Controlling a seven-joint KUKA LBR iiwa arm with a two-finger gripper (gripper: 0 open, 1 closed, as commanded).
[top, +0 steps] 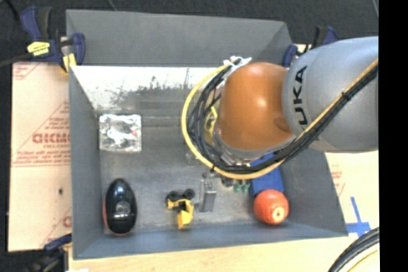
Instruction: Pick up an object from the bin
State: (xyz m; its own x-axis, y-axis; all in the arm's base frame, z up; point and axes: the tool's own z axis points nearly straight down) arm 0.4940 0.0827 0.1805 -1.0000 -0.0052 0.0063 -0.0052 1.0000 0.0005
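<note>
- My arm (331,99) comes into the grey metal bin (89,156) from the view's right. Its orange cover (252,111) and the loop of cables (194,130) hide much of the bin's floor on that side.
- My pincer (208,197) pokes out below the cover as a short grey piece, low over the floor near the bin's front wall. Most of it is hidden under the cover, so I cannot tell how far open it is or make out anything in its grip.
- Nearest to it is a small yellow-and-black toy (180,206), just beside the pincer on the view's left. It is too small for me to say what kind of toy it is, and I cannot tell whether the two touch.
- On the pincer's other side, a red apple (271,207) lies toward the front right corner, apart from the pincer. I cannot say whether it is real fruit or a model.
- A blue thing (262,185) shows between the apple and the cover. My arm covers most of it, so I cannot tell what it is.
- A small green bit (239,186) sits at the cover's lower edge. I cannot tell whether it belongs to me or lies in the bin.
- A black computer mouse (120,206) lies by the front left corner, well apart from the pincer.
- A crumpled silvery packet (120,132) lies behind the mouse on the left of the floor, and I cannot make out what is in it.
</note>
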